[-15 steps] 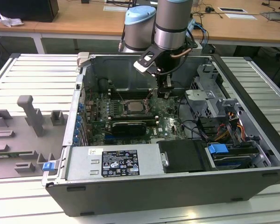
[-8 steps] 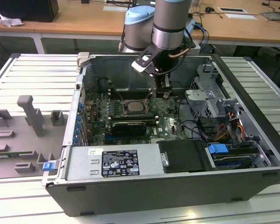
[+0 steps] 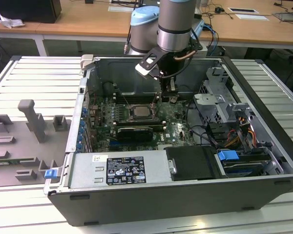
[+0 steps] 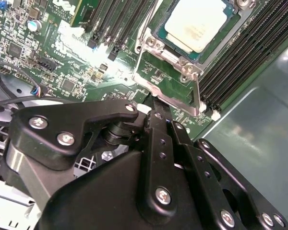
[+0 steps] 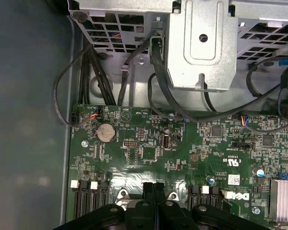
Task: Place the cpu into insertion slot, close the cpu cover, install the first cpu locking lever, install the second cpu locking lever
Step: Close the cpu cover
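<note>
The cpu (image 3: pixel 138 113) (image 4: pixel 197 21) lies with its pale silver top up in the insertion slot (image 3: pixel 129 118) (image 4: pixel 152 44) on the green motherboard. The cpu cover (image 4: pixel 173 99), a thin metal frame, stands open on the socket's side toward my gripper, and green board shows through its window. A thin locking lever (image 4: pixel 198 93) runs along one edge of it. My gripper (image 3: pixel 171 97) (image 4: pixel 156 111) (image 5: pixel 154 188) is shut with nothing in it. Its tips hang just beyond the cover's free edge, to the exterior view's right of the socket.
Long black memory slots (image 4: pixel 240 57) flank the socket. A power supply box (image 3: pixel 118 169) fills the case's near side. A metal drive cage (image 3: pixel 219 100) (image 5: pixel 201 43) and loose cables (image 5: pixel 91 76) crowd the exterior view's right. Case walls enclose the board.
</note>
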You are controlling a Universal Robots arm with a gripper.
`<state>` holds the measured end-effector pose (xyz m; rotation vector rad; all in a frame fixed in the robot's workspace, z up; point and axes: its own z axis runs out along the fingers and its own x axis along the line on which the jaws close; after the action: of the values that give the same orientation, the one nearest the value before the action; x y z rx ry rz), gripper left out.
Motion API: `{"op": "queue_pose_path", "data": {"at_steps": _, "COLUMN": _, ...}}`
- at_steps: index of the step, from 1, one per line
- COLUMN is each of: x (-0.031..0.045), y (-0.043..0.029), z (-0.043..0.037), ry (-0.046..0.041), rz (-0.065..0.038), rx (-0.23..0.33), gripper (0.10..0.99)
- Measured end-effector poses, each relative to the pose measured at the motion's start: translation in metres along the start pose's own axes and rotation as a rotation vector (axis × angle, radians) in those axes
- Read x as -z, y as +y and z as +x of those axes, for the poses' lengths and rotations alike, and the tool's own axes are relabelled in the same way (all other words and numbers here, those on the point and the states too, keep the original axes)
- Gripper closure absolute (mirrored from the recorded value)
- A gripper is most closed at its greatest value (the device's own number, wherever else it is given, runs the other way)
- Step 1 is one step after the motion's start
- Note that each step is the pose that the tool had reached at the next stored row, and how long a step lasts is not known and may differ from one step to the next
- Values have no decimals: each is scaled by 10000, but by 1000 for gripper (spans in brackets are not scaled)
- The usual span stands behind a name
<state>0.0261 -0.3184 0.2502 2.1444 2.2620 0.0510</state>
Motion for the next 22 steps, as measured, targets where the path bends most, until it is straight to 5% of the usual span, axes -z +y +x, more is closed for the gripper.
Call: {"op": "queue_pose_path", "data": {"at_steps": 22, "x": 8, "y": -238, "z": 13, "ry": 1, "rz": 0, "rx": 0, "gripper": 980}}
